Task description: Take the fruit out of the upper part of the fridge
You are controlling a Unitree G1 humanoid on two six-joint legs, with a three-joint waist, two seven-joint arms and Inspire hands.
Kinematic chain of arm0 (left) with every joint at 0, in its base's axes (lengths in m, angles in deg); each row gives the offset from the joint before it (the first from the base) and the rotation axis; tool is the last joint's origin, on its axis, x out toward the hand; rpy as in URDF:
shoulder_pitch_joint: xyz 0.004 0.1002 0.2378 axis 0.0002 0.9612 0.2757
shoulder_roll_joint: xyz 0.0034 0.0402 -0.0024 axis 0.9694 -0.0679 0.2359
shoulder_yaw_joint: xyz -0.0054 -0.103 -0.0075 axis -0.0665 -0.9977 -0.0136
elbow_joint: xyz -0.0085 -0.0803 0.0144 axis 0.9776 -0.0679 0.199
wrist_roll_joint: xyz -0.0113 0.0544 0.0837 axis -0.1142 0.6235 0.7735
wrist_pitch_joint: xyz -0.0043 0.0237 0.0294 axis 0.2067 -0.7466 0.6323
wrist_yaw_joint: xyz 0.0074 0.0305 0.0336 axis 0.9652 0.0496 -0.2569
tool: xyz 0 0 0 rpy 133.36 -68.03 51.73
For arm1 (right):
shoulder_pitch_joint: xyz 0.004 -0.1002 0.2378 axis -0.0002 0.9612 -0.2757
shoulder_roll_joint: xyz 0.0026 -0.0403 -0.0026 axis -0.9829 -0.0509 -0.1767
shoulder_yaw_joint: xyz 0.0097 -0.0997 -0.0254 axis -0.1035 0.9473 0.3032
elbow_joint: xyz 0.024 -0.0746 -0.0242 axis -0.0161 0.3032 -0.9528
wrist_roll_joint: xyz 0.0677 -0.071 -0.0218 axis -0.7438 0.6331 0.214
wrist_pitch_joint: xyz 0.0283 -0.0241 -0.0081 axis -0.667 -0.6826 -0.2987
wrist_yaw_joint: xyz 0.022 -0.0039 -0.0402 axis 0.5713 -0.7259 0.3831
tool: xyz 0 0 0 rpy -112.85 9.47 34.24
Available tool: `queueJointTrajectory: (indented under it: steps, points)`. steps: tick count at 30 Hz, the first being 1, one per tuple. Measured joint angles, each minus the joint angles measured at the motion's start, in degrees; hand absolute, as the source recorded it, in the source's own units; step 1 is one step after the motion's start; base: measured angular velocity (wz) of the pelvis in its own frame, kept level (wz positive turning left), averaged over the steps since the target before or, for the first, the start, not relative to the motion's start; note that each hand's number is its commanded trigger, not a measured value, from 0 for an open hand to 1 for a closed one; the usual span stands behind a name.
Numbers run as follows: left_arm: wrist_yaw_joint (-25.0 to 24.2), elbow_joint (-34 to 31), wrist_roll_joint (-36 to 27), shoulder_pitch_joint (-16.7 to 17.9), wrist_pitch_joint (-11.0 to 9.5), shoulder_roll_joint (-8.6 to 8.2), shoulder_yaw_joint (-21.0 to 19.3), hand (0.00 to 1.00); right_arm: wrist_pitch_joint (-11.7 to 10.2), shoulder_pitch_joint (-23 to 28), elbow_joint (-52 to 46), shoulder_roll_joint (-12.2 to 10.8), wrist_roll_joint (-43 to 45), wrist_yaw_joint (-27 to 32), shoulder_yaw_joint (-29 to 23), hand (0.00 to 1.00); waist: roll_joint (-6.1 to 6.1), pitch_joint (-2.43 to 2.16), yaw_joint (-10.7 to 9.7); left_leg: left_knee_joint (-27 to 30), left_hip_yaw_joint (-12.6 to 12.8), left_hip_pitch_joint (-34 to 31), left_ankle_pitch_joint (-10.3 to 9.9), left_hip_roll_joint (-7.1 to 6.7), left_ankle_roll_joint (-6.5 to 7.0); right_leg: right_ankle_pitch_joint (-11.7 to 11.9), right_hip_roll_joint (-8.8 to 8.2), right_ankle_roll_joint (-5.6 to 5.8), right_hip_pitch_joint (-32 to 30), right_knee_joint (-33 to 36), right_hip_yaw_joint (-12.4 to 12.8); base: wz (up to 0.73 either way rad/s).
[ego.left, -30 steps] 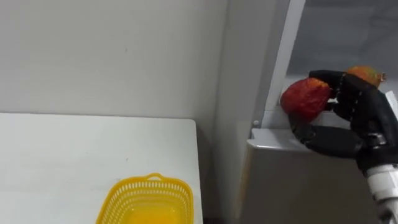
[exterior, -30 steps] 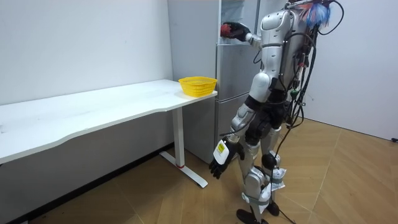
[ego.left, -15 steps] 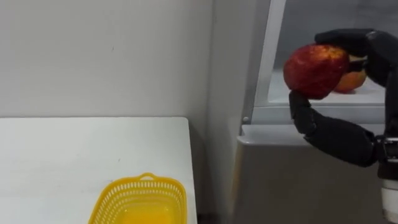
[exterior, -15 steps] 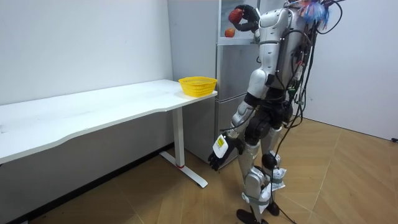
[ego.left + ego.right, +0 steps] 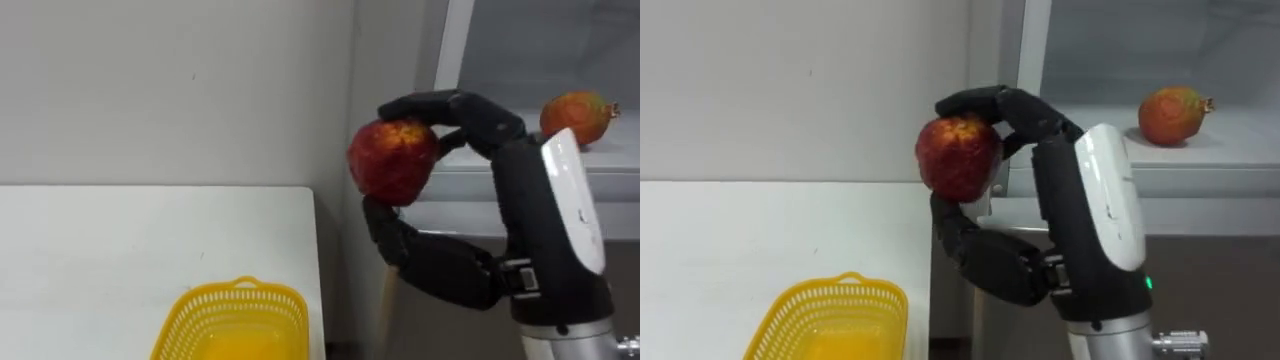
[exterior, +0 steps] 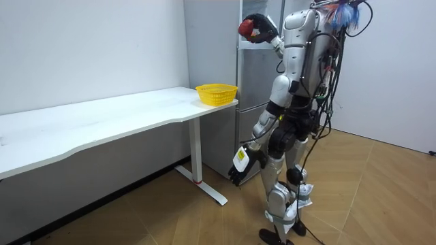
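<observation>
The basket sits at the right end of the table, and the fridge stands just right of the table. The right hand, curled round a fruit, holds it before the fridge's left edge. Another fruit lies farther right, on the upper fridge shelf.

The right hand is held up high. Its dark fingers curl over the top of a round red fruit, and its thumb is tucked under it. The fruit is in the air, out in front of the fridge's edge. Behind the hand, another fruit, orange and red, sits on the white fridge shelf. Down low on the left, a yellow basket stands on the white counter, near its right edge.
</observation>
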Motion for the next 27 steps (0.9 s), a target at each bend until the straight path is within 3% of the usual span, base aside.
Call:
queueJointTrajectory:
  steps: [2,10,12,15,18,27]
  points:
    - [-0.52,-0.01,-0.03,-0.70,0.00,0.79,0.37,0.00,0.42,-1.19,2.80,0.11,1.62,-0.14,0.88,1.00,-0.68,0.30,0.29,0.04,-0.20,-0.16,0.05,-0.02,-0.03,0.00,-0.06,0.00,-0.03,0.01,-0.29,0.03]
    - [-0.73,-0.06,0.63,-2.05,0.00,1.68,2.13,0.00,0.55,-7.02,11.48,1.36,2.52,-2.55,3.12,1.00,-1.51,0.28,2.22,0.78,-2.31,-0.93,0.14,-0.47,0.16,-0.01,-0.44,0.02,0.07,0.00,-1.78,0.14]
    - [-1.48,-0.14,2.29,-2.13,0.00,1.93,2.02,0.00,0.56,-8.87,12.72,1.46,2.95,-3.00,3.13,1.00,-1.82,0.38,3.55,0.93,-2.74,-1.15,0.15,-0.51,0.17,-0.01,-0.44,0.02,0.00,-0.03,-2.07,0.07]
    - [-2.09,-0.15,2.57,-2.13,0.01,2.91,2.15,0.00,0.55,-10.87,14.19,1.69,2.93,-3.01,3.41,1.00,-2.49,0.79,4.51,1.02,-3.34,-1.47,0.17,-0.47,0.12,-0.02,-0.46,0.03,-0.07,-0.27,-3.45,0.12]
    - [-2.79,-0.15,2.61,-1.88,0.09,3.66,2.21,0.00,0.62,-11.62,16.56,2.65,2.87,-2.99,4.50,1.00,-3.34,0.59,5.32,1.15,-3.85,-1.92,0.21,-0.55,0.07,-0.02,-0.50,0.03,0.14,-0.91,-4.26,0.14]
    - [-4.01,-0.17,4.57,-1.56,0.31,3.48,1.99,0.00,1.37,-12.68,25.38,2.90,4.58,-4.36,8.41,1.00,-3.69,0.72,8.29,1.17,-5.03,-1.88,0.21,-0.66,0.07,-0.02,-0.54,0.03,0.53,-0.95,-4.80,0.06]
